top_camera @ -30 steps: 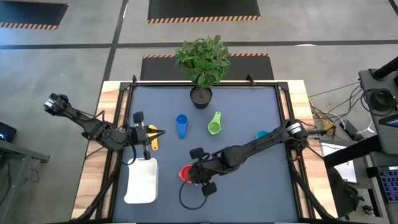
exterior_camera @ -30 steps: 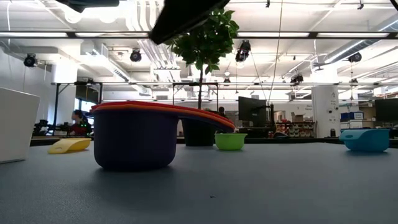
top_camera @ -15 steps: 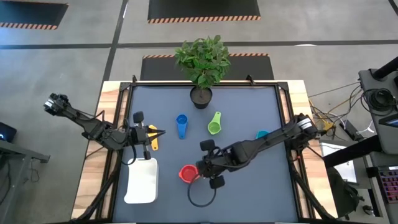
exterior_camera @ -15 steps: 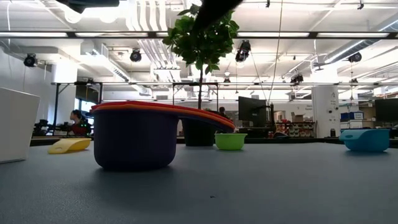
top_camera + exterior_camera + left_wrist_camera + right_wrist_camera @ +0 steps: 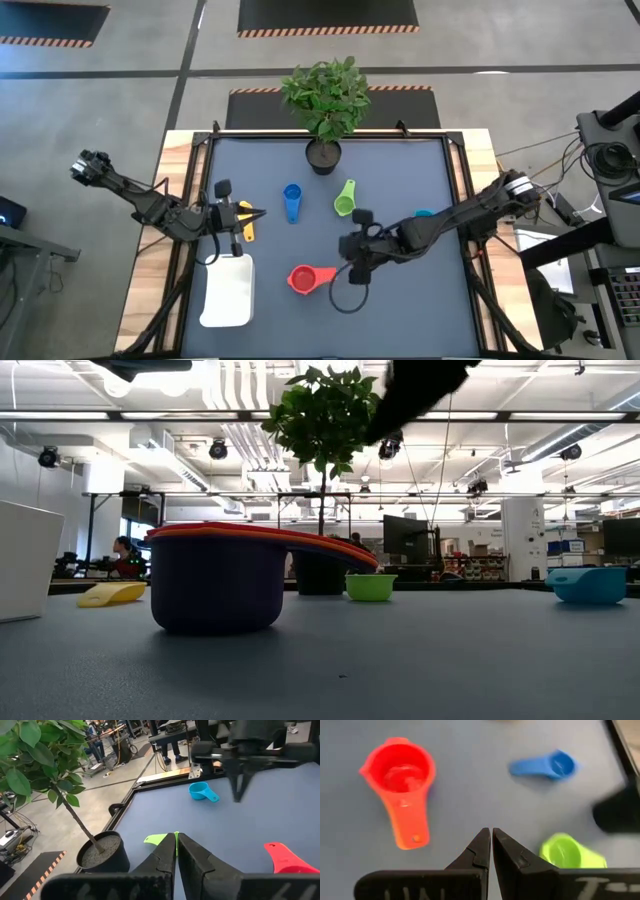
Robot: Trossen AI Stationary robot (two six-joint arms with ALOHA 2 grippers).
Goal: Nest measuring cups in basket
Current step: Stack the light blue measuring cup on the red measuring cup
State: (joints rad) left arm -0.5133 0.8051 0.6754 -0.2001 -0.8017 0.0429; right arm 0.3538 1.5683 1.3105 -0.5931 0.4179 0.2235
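Observation:
A nested stack of measuring cups (image 5: pixel 301 279), red on top and purple outermost (image 5: pixel 214 586), stands on the mat with its handle (image 5: pixel 409 829) free. My right gripper (image 5: pixel 345 246) hangs shut above the mat just right of it, touching nothing. The blue cup (image 5: pixel 292 202), the green cup (image 5: pixel 345 198) and the teal cup (image 5: pixel 422 216) lie singly on the mat. My left gripper (image 5: pixel 250 214) hovers shut over the yellow cup (image 5: pixel 247 226) without touching it. The white basket (image 5: pixel 227 292) sits at the near left.
A potted plant (image 5: pixel 324 152) stands at the far middle of the table. A black cable loop (image 5: pixel 348 296) shows below my right gripper. Bare mat lies at the near right and the far right.
My right gripper has drawn away from the nested stack toward the table's right edge and a little toward the far edge, rolling as it went. The stack stays where it was on the mat, and its handle now shows.

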